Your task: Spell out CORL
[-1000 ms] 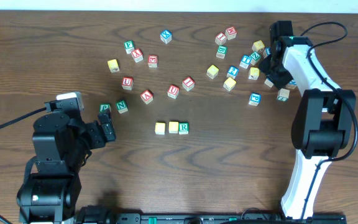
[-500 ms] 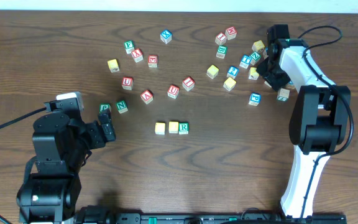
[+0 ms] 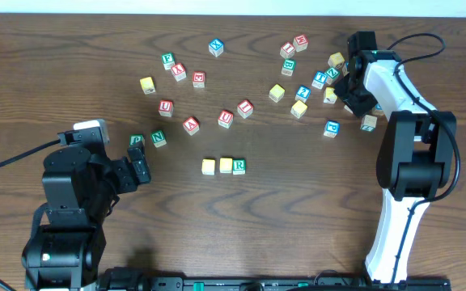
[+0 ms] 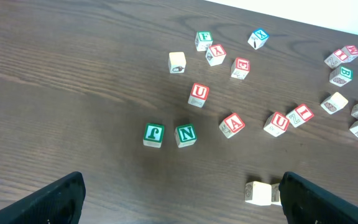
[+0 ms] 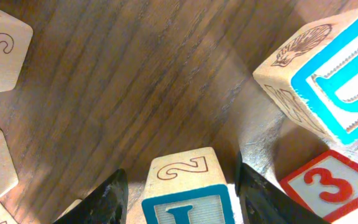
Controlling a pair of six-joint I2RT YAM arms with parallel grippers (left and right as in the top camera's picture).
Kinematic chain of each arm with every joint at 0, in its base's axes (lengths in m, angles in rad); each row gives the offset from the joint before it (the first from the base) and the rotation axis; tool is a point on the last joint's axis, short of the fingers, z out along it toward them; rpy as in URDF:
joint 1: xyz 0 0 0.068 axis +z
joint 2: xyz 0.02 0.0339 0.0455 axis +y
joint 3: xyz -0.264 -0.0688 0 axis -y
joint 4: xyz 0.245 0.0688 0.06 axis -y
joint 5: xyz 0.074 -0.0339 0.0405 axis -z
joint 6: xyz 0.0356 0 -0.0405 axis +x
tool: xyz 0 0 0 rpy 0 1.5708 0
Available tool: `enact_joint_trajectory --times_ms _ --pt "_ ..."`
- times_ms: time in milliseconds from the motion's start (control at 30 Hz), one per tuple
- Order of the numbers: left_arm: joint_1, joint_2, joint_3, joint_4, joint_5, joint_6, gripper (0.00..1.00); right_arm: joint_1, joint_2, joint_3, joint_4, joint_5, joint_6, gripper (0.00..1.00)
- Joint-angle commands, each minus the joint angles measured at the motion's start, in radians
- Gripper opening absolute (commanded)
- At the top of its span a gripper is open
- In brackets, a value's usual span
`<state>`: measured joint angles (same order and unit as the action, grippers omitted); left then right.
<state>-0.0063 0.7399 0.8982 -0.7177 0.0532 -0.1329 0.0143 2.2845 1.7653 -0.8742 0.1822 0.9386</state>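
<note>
The left arm (image 3: 67, 202) sits folded over the near left part of the table (image 3: 298, 218). Its left gripper (image 3: 141, 168) points toward the table's middle, jaws spread wide. The right arm (image 3: 403, 105) reaches from the near right edge to the far right part. There the right gripper (image 3: 349, 90) points down close to the table top, jaws partly apart.

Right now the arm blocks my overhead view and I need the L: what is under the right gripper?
The right gripper straddles a blue-framed cube, a 2 on its side. Its blue letter is cut off by the frame edge, so unreadable.
</note>
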Motion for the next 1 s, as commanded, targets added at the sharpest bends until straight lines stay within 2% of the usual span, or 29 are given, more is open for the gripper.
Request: enact_joint_trajectory --times_ms 0,200,300,467,600,767,833,967 --pt "0.005 -0.003 0.024 0.0 -0.009 0.009 0.98 -0.006 0.016 0.017 0.0 0.0 0.002 0.5" --pt "0.005 -0.003 0.024 0.0 -0.009 0.009 0.98 -0.006 0.016 0.022 -0.001 -0.002 -0.005 0.5" --pt "0.005 -0.003 0.024 0.0 -0.009 0.009 0.98 -0.006 0.016 0.026 -0.001 -0.001 -0.012 0.42" --pt "0.005 -0.003 0.024 0.0 -0.009 0.009 0.98 -0.006 0.016 0.039 -0.008 -0.001 -0.02 0.4" --pt "0.005 -0.003 0.024 0.0 -0.009 0.009 0.98 -0.007 0.016 0.053 -0.009 -0.001 -0.036 0.31" --pt "0.005 -0.003 0.024 0.0 -0.009 0.009 0.98 -0.007 0.016 0.07 -0.034 -0.001 -0.038 0.3" --pt "0.005 -0.003 0.024 0.0 -0.009 0.009 0.98 -0.007 0.016 0.073 -0.041 -0.001 -0.038 0.23" --pt "0.005 -0.003 0.024 0.0 -0.009 0.009 0.98 -0.007 0.016 0.072 -0.046 -0.001 -0.038 0.19"
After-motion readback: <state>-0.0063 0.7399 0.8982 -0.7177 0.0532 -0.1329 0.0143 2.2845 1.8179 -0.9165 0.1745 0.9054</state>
